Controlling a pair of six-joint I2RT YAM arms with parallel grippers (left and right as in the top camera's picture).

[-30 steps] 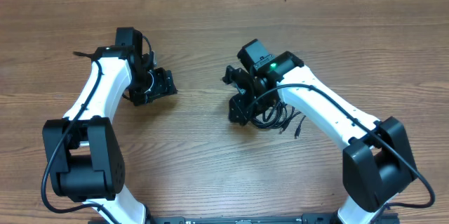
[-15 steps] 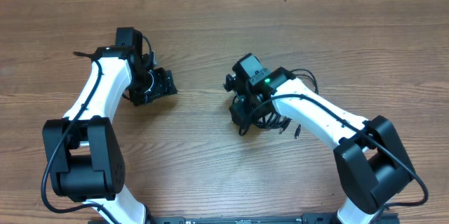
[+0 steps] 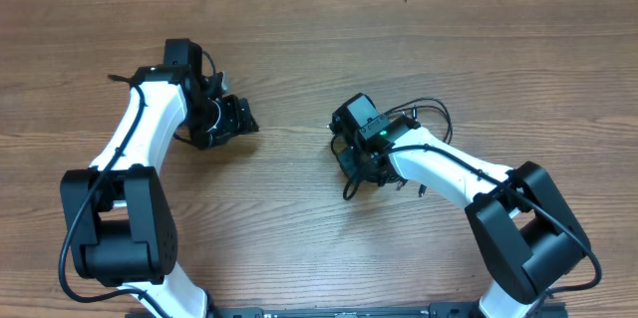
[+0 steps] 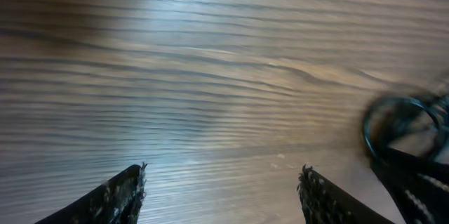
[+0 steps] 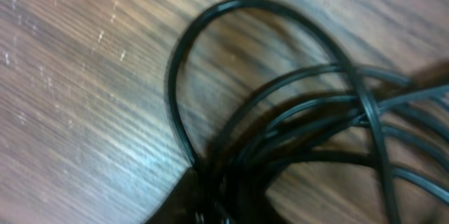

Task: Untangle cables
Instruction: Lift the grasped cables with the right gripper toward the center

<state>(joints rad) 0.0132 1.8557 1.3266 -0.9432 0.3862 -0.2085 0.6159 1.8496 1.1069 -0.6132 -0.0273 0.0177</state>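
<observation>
The cables [image 3: 397, 173] are a small tangle of thin black cords on the wood table, right of centre, with one plug tip [image 3: 423, 192] sticking out below. My right gripper [image 3: 357, 161] is down at the tangle's left edge. In the right wrist view several cord loops [image 5: 295, 136] run together into the dark jaws [image 5: 217, 199], which look shut on them. My left gripper [image 3: 227, 119] is open and empty to the left, apart from the tangle. Its two fingers [image 4: 221, 185] frame bare wood, and a blurred black cord loop [image 4: 401, 120] shows at the right edge.
Both white arms reach in from the front edge. A thin black loop [image 3: 431, 111] arcs over the right arm's forearm; I cannot tell if it is one of the cords. Bare wood table [image 3: 319, 39] lies all around.
My right gripper has moved down and to the right onto the tangle and turned. My left gripper has shifted slightly to the right.
</observation>
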